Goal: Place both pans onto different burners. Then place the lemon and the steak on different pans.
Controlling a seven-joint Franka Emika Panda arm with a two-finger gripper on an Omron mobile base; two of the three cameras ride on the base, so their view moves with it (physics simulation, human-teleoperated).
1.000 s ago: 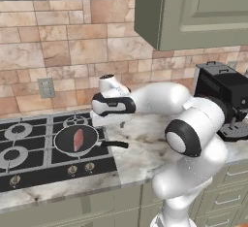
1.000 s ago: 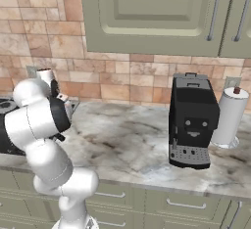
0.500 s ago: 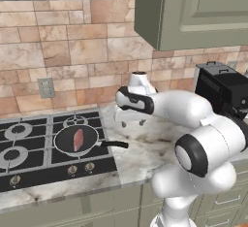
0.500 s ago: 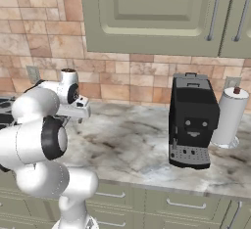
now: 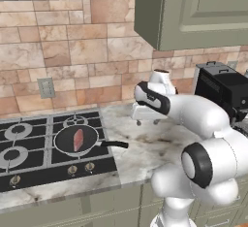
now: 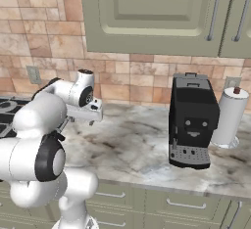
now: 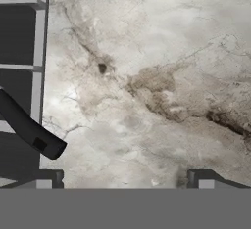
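A: Steak (image 5: 78, 140) was already lying in the pan (image 5: 76, 140) w/ the thin black handle (image 5: 112, 144), on the front-right burner of the cooktop (image 5: 29, 172). Where was the tool?

B: Tool (image 5: 146, 122) hung over the marble table (image 5: 145, 148), just right of the cooktop, fingers spread wide, holding nothing. In the hand view its two tips (image 7: 45, 178) framed bare marble, w/ the handle end (image 7: 30, 131) poking off the cooktop edge at left.

A: Second pan & lemon?

B: Couldn't spot either in these views. Prob. off to one side, but can't say which.

A: So next step, as I read it, was fetching the wooden-handled pan?

B: Likely. To do it well: keep the fingers wide until they straddle the handle, close near the pan end so it doesn't droop, lift level, then set it on a free burner well apart from the steak pan. Also stay clear of that sticking-out handle when swinging across.
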